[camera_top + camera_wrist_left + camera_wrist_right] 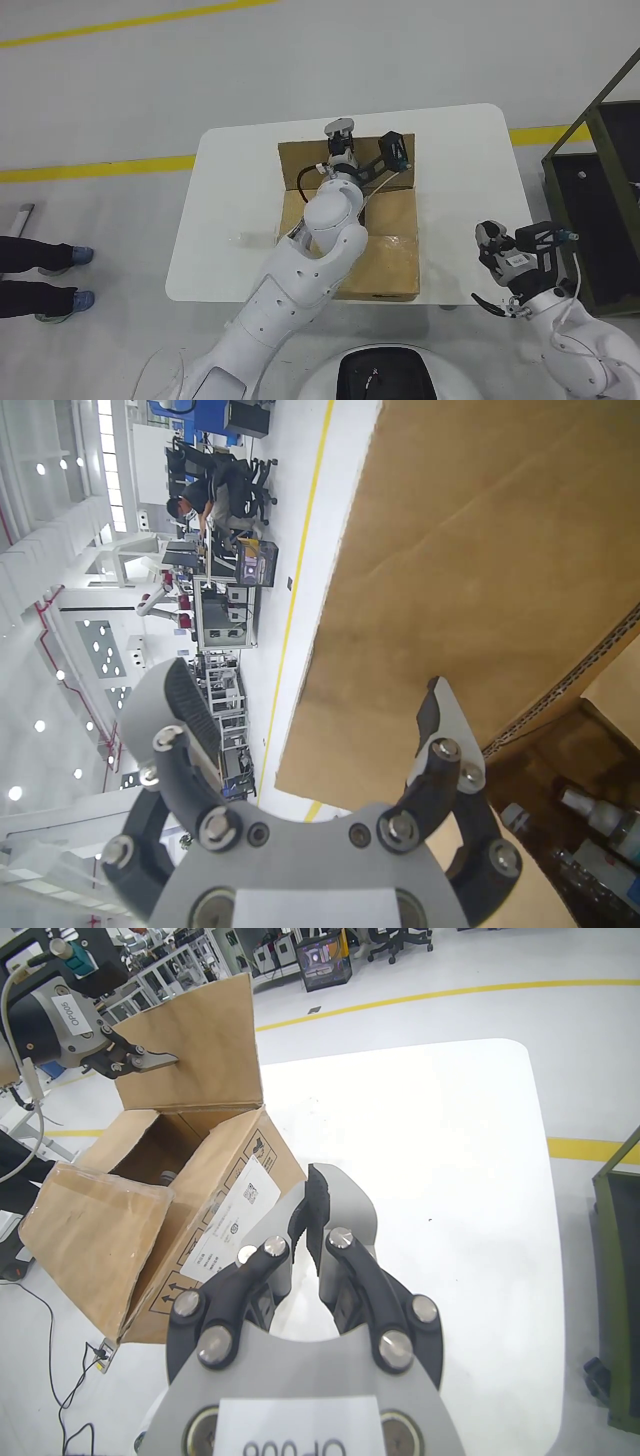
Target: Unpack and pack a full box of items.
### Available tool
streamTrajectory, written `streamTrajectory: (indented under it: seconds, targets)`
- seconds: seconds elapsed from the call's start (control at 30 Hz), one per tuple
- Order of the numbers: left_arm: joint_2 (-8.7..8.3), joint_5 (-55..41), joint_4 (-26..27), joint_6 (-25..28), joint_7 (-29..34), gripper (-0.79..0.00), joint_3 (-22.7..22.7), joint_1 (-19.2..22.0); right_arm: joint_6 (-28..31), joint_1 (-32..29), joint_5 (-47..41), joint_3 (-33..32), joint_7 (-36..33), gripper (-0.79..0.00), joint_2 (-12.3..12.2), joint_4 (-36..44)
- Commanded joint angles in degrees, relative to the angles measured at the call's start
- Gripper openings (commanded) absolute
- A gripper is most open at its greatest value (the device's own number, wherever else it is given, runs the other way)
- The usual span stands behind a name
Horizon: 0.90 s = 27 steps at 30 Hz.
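left claw (pixel 315 710) spread wide, empty | raised flap (pixel 475 550) edge between its fingers | bottles (pixel 600 820) just past it, down in box (pixel 220 1163) | right claw (pixel 307 1208) pinched shut, empty, above surface (pixel 425 1128) | box beside and beyond it, top open

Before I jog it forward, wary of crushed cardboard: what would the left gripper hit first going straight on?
Most likely the raised cardboard flap: the left gripper is open, with the flap's edge in line between its fingers. Depth is unclear.
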<state>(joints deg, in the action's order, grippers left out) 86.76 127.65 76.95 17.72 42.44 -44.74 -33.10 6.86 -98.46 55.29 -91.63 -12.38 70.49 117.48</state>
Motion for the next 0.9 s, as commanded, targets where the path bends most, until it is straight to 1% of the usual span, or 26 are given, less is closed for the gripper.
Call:
streamTrajectory:
  seconds: [0.0,0.07,0.17,0.6,0.67,0.77,0.87]
  targets:
    - [0.53,-0.3,-1.8,-0.7,-0.1,0.0,0.2,0.6,0.1,0.0,0.0,0.1,0.0,-0.785,0.0,0.0]
    - [0.94,0.0,-2.6,-1.3,0.3,0.0,0.4,1.0,0.2,0.0,-0.1,0.1,0.0,-0.785,0.0,-0.1]
    - [1.39,0.2,-3.2,-1.8,0.5,0.0,0.6,0.5,0.3,0.0,-0.2,0.1,0.1,-0.785,0.0,-0.3]
    - [2.4,2.2,-4.3,-1.3,0.3,0.0,-0.6,-1.2,0.7,0.2,-0.4,0.0,0.1,-0.785,-0.1,-0.7]
    - [2.53,1.9,-3.5,-1.7,0.0,0.0,-1.1,-1.6,0.7,0.2,-0.5,0.0,0.1,-0.785,-0.1,-0.6]
    - [2.38,2.5,-1.2,-0.5,-1.6,0.0,-1.9,-2.2,0.9,0.2,-2.0,-0.3,0.4,-0.785,0.0,-0.2]
    - [1.91,0.9,4.0,1.1,-1.3,0.0,-4.9,-4.2,2.2,0.2,-5.6,-1.2,0.2,-0.785,-0.1,0.3]
